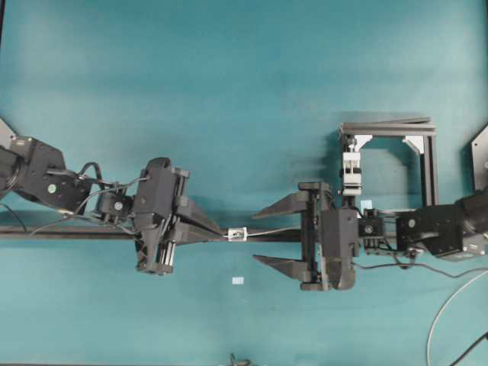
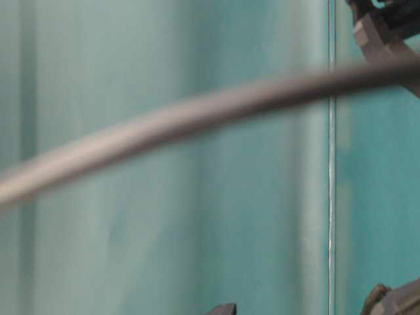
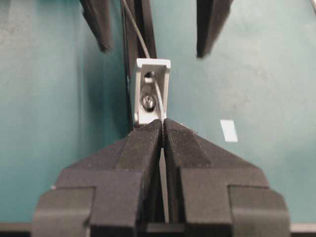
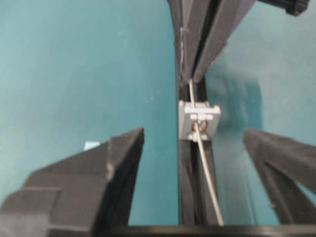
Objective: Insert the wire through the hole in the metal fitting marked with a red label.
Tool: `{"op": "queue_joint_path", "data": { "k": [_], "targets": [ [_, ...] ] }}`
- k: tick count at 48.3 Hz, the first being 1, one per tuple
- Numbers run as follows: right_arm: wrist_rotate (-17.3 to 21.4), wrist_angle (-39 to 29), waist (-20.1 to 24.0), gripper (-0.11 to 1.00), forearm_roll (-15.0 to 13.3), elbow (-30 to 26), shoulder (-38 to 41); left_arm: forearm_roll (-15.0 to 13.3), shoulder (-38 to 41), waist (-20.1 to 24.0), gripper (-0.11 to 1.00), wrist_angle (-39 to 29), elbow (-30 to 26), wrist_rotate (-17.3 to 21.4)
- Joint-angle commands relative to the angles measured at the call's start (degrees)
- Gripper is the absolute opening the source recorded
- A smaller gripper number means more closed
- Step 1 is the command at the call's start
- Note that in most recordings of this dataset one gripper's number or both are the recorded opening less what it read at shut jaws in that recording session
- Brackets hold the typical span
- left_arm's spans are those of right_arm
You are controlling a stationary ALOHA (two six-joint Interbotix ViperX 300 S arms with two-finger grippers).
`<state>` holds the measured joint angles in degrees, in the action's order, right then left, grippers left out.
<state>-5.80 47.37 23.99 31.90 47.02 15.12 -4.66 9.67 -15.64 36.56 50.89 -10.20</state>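
Note:
The small silver-white metal fitting (image 1: 237, 234) sits on a black rail (image 1: 69, 233). It also shows in the left wrist view (image 3: 152, 94) and in the right wrist view (image 4: 198, 120), where a red ring marks its hole (image 4: 198, 126). The thin pale wire (image 4: 208, 182) runs through that hole and comes out toward the right arm (image 1: 274, 229). My left gripper (image 1: 223, 231) is shut on the wire's end right at the fitting (image 3: 163, 122). My right gripper (image 1: 263, 236) is open, with a finger on each side of the wire (image 4: 192, 133).
A white clamp block (image 1: 351, 171) stands in a black frame (image 1: 427, 164) at the back right. A white tape scrap (image 1: 237, 281) lies in front of the fitting. A grey cable (image 1: 446, 309) loops at the front right. The table-level view shows a blurred grey strand (image 2: 197, 115).

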Motion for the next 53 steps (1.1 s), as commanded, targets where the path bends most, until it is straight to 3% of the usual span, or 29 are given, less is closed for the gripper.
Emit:
{"op": "queue_joint_path", "data": {
  "k": [1,34,53],
  "targets": [
    [0.2,0.1,0.4,0.97,-0.3,0.6,-2.6,0.3,-2.9,-0.2,-0.1,-0.7,0.5,0.0],
    [0.2,0.0,0.7,0.96,-0.2,7.0,-8.6,0.2,-16.3,-0.2,-0.1,-5.5,13.0,-0.4],
    [0.0,0.1,0.7,0.96,-0.2,7.2,-8.7,0.2,-19.9,-0.7,-0.1,-9.2,15.8,-0.4]
  ]
}}
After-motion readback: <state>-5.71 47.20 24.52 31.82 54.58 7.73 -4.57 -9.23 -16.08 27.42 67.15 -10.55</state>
